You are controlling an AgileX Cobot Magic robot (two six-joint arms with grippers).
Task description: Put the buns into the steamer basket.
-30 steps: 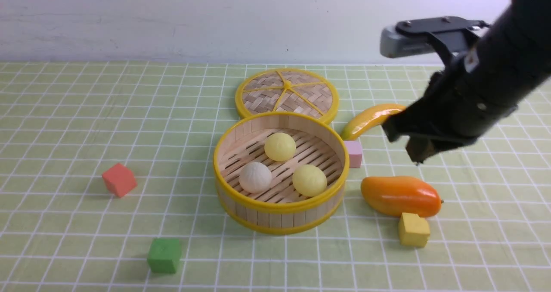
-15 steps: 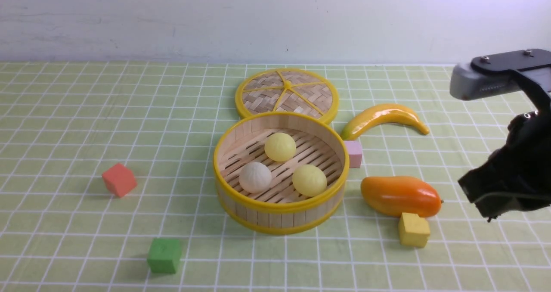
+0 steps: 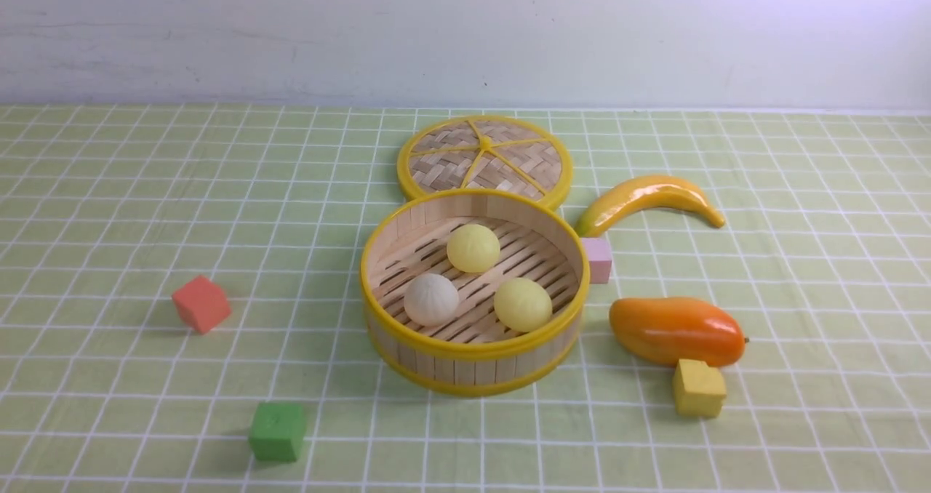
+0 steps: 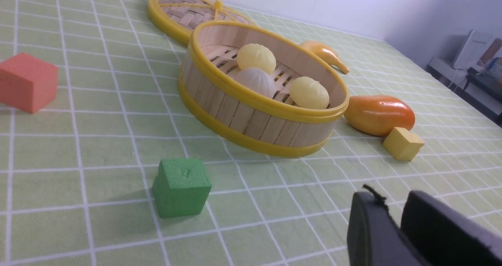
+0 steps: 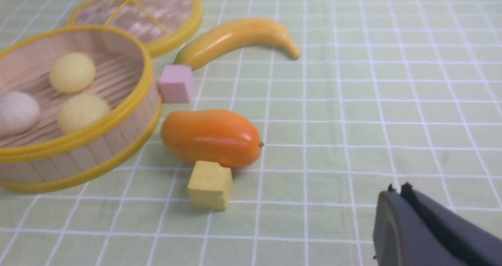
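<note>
The steamer basket (image 3: 473, 347) stands mid-table, a round bamboo tub with yellow rims. Inside it lie all three buns, apart from one another: an off-white one (image 3: 431, 299) at the near left, a pale yellow one (image 3: 473, 248) at the back and another pale yellow one (image 3: 522, 305) at the near right. Neither arm shows in the front view. In the left wrist view my left gripper (image 4: 393, 203) hovers over bare cloth well short of the basket (image 4: 251, 121), a narrow gap between its fingers, holding nothing. My right gripper (image 5: 398, 189) is shut and empty, off to the basket's right.
The woven lid (image 3: 485, 157) lies flat behind the basket. A banana (image 3: 647, 198), pink cube (image 3: 598, 259), orange mango (image 3: 676, 330) and yellow cube (image 3: 698, 388) sit to its right. A red cube (image 3: 201, 303) and green cube (image 3: 277, 430) sit to its left.
My right arm has pulled back from above the banana, to the right, and has left the front view. The buns and basket have not moved.
</note>
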